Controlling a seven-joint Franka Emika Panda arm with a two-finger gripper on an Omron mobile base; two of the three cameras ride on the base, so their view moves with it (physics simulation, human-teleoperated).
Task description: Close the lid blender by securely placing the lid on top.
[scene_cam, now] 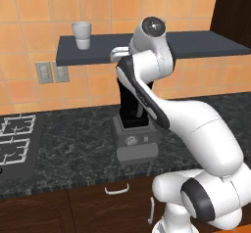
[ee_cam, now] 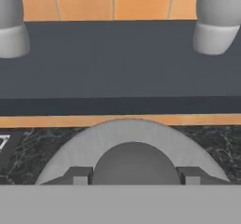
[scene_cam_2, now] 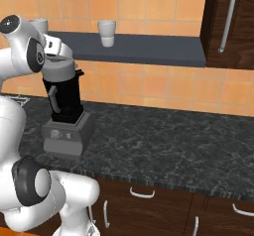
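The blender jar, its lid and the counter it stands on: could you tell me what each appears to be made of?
Blender jar: probably opaque black plastic, dull surface. Lid: likely matte light-grey plastic, evenly shaded with no sharp glints. Counter: looks like dark polished stone, judging by its pale mottled veining.

1. The place is a home kitchen, rendered in simulation.
2. A dark speckled stone counter (scene_cam_2: 168,136) runs along the wall, with dark wooden cabinet fronts and curved pale drawer handles (scene_cam_2: 142,194) below it.
3. The wall (scene_cam_2: 163,88) behind is covered in orange square tiles.
4. A stove top with white burner grates (scene_cam: 14,139) sits at the counter's left end.
5. A dark wall shelf (scene_cam_2: 149,49) carries white cups (scene_cam_2: 106,33).
6. A blender (scene_cam_2: 67,116) stands on the counter, and outlet plates (scene_cam: 44,72) are set in the tiles.
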